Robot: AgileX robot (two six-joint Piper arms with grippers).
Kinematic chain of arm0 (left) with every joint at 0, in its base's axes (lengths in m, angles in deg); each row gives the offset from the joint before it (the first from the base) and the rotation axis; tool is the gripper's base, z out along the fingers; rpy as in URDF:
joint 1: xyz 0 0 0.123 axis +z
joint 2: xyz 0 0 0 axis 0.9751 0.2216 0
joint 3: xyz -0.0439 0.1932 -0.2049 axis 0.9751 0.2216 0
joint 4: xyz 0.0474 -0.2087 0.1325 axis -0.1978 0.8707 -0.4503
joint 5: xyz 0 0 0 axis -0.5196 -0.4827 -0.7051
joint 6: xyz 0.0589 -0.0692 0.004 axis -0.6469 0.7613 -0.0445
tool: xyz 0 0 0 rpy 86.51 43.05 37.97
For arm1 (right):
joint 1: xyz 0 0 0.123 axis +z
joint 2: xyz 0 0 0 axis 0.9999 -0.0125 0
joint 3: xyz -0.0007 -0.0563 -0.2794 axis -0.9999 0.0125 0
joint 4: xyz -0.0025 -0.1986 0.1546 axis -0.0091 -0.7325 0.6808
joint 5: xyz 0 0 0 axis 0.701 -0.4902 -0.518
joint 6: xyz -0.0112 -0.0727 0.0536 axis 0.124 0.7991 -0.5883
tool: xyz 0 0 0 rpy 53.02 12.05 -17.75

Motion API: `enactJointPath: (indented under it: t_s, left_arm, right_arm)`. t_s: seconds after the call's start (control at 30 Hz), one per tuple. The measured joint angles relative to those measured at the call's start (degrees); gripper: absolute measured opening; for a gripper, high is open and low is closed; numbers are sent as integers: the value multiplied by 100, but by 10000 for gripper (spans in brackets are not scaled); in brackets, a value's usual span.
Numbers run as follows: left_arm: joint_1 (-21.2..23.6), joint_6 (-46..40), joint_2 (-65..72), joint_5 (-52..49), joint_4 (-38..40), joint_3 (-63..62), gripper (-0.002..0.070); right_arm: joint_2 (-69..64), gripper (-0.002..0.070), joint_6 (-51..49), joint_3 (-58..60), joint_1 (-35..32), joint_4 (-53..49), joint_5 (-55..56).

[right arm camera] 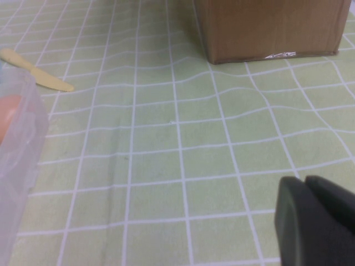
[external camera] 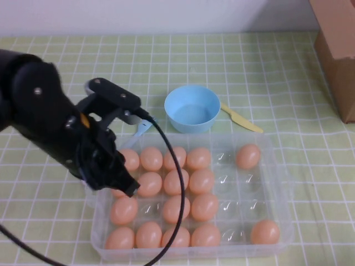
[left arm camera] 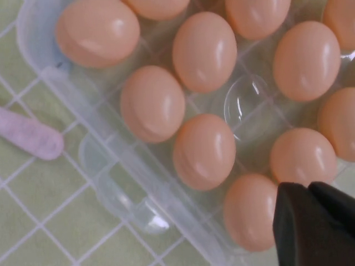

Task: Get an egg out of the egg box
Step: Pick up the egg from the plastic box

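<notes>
A clear plastic egg box [external camera: 280, 166] lies at the front middle of the table and holds several tan eggs [external camera: 248, 155]. My left gripper [external camera: 128, 187] hangs over the box's left side, just above the eggs. In the left wrist view its black fingers are pressed together [left arm camera: 310, 219] and hold nothing, right beside one egg [left arm camera: 250, 210] near the box's wall [left arm camera: 111, 183]. My right gripper [right arm camera: 313, 221] is out of the high view. It is shut and empty, low over the tablecloth to the right of the box [right arm camera: 16, 166].
A light blue bowl [external camera: 192, 108] stands just behind the box, with a yellow plastic knife [external camera: 241, 118] to its right. A pale utensil [left arm camera: 30, 136] lies by the box's left rear corner. A cardboard box [external camera: 338, 50] stands at the far right.
</notes>
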State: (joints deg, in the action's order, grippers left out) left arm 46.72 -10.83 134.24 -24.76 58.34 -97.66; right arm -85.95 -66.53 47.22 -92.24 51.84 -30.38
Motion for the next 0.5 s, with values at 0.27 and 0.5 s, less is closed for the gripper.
enactJointPath:
  t_s: [0.27, 0.5]
  left_arm:
    - [-323, 71, 1107, 271, -452, -724, 42]
    - [-323, 394, 1758, 523, -447, -1143, 356]
  right_arm:
    - [0, -18, 0, 0, 0, 0, 0]
    - [0, -18, 0, 0, 0, 0, 0]
